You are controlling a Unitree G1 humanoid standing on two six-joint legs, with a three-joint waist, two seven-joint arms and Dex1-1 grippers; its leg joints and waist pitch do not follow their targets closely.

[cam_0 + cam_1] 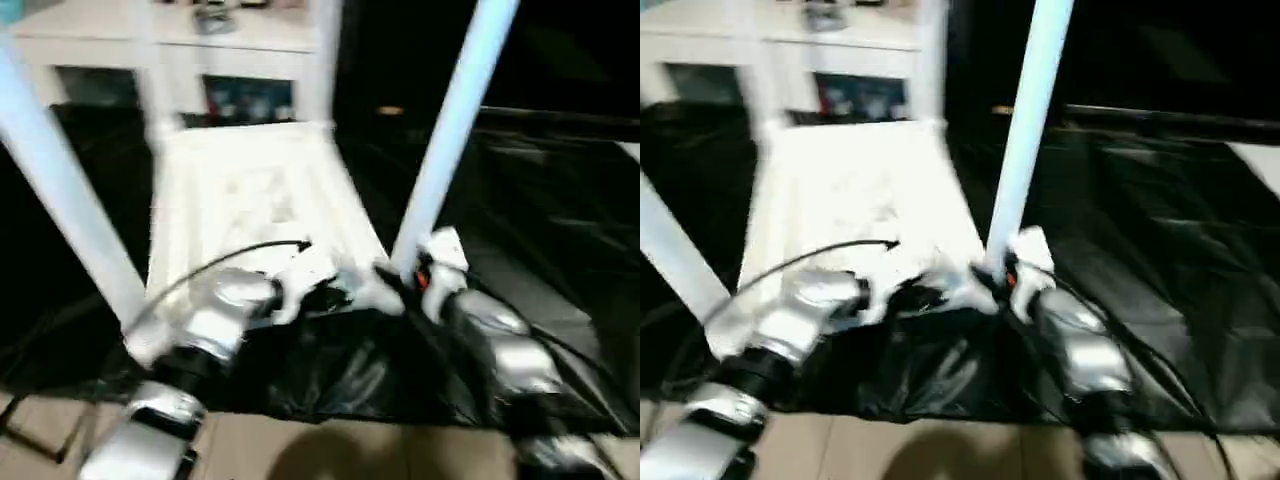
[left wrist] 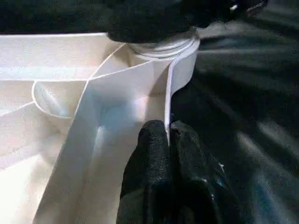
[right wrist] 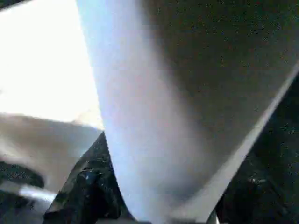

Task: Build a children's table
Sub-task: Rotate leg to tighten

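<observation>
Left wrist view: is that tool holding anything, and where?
Yes. The left tool is shut on the thin side rim of the upturned white plastic table top, close to a corner socket holding a leg.

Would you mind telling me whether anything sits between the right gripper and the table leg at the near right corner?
Nothing visible does. The right gripper is already at the base of that upright leg, where it meets the upturned tabletop; in the right wrist view the leg rises directly before the gripper.
</observation>
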